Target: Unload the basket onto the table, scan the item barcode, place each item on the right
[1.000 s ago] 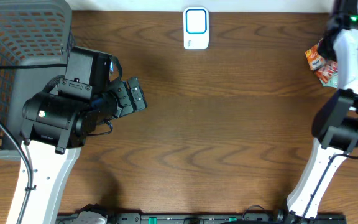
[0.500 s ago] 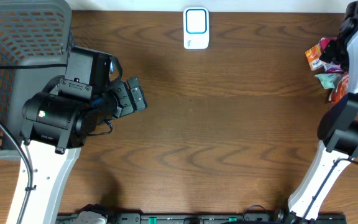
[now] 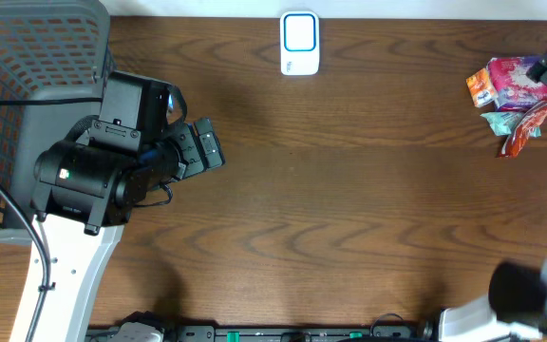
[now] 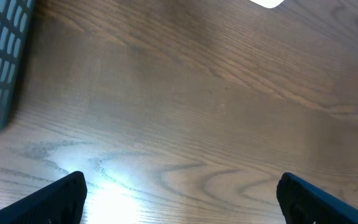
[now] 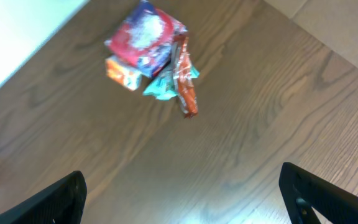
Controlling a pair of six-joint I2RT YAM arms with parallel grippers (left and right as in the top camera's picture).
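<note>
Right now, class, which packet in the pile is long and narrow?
The red packet, a slim strip; the pink packet, orange packet and teal packet are shorter and broader.

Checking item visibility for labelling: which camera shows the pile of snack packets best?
Right wrist: the snack packets lie whole and unobstructed, largest here. Overhead shows them small at the frame's right side. Left wrist catches only a sliver at its right edge.

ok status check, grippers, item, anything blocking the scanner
Left gripper open, empty, beside the basket. Right gripper open, empty, above the snack packets. Packets piled apart from the scanner, none picked up. Nothing lying between them.
</note>
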